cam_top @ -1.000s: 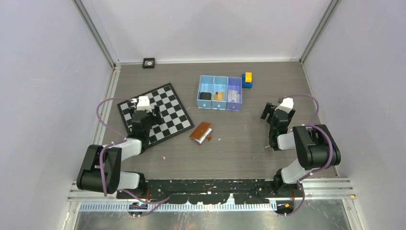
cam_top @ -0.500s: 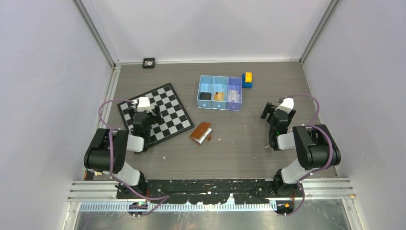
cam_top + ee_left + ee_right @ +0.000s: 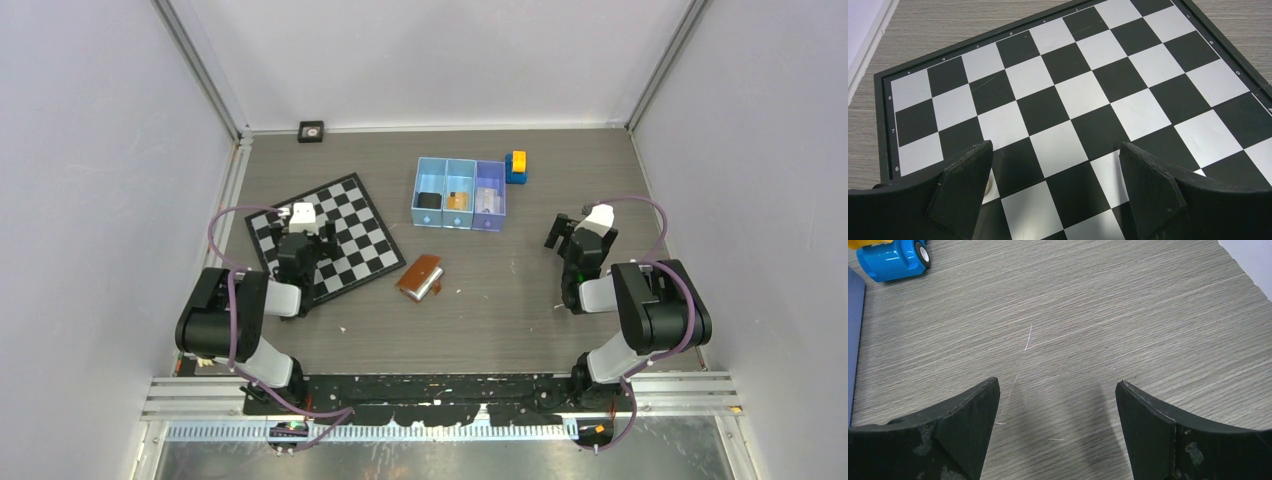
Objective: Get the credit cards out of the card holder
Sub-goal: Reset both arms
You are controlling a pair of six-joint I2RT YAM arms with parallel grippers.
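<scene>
The brown card holder (image 3: 421, 277) lies on the table between the arms, a grey-silver edge showing along its near side. Three flat card-like pieces lie one per compartment in the blue tray (image 3: 441, 222): a dark one (image 3: 429, 200), an orange-brown one (image 3: 457, 200) and a pale one (image 3: 487, 200). Whether they are the credit cards I cannot tell. My left gripper (image 3: 303, 232) (image 3: 1055, 147) hangs open over the chessboard (image 3: 360, 235), left of the holder. Off to the holder's right, my right gripper (image 3: 572, 232) (image 3: 1057, 385) stands open above bare table. Neither holds anything.
A yellow-and-blue toy block (image 3: 516, 165) (image 3: 893, 260) stands at the tray's far right corner. The chessboard (image 3: 1073, 85) fills the left wrist view. A small black square thing (image 3: 311, 130) sits by the back wall. Side walls close in the table left and right.
The left arm's upper links have shifted forward, away from its base, while its gripper stays over the chessboard. The right arm, holder and tray have not moved.
</scene>
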